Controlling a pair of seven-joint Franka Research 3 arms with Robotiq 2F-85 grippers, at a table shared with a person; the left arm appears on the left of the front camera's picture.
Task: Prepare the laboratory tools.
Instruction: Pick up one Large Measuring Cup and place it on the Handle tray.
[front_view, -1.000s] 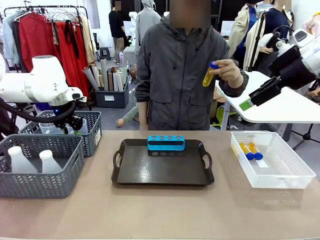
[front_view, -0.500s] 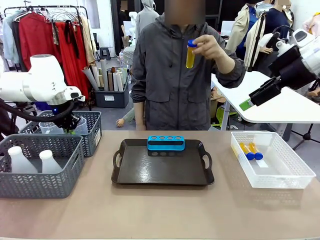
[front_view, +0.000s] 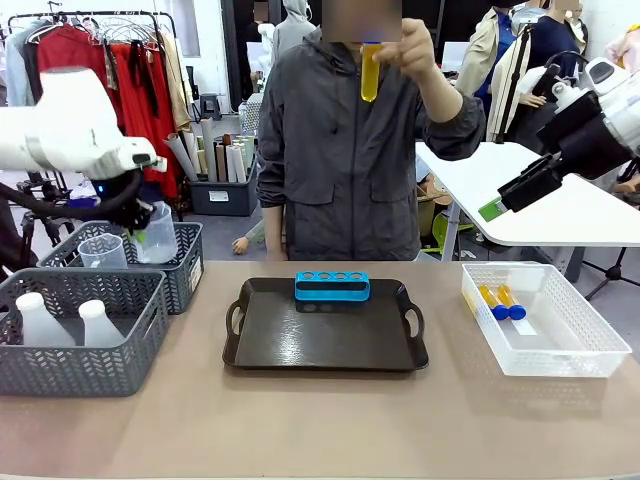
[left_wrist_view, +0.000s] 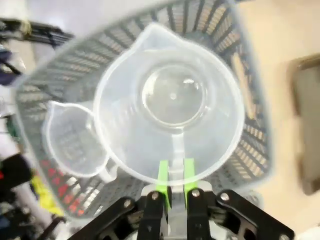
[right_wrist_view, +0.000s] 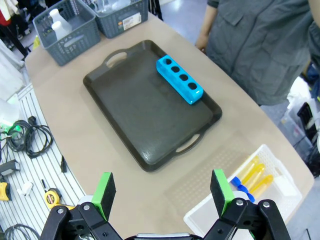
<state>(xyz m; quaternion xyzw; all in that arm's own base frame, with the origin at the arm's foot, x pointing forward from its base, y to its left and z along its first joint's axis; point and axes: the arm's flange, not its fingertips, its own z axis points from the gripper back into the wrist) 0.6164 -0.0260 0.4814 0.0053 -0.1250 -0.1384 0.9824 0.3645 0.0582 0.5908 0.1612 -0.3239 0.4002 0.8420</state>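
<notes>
Front: left gripper (front_view: 140, 225) clamped on the clear beaker (front_view: 157, 233), lifting it out of the far grey basket (front_view: 186, 262). A second beaker (front_view: 103, 250) stands in that basket. Two flasks (front_view: 95, 322) are in the near basket (front_view: 120, 352). Blue rack (front_view: 332, 286) is at the back of the dark tray (front_view: 325, 350). The person's hand (front_view: 412, 48) holds one tube (front_view: 370, 72) high, and three more tubes (front_view: 497, 300) lie in the clear bin (front_view: 590, 345). Right gripper (front_view: 505, 200) is raised at right.
Left wrist: green pads (left_wrist_view: 163, 176) pinch the beaker's handle, its mouth facing the camera, basket behind.
Right wrist: right gripper jaws wide apart, nothing between them; tray, rack and bin below
</notes>
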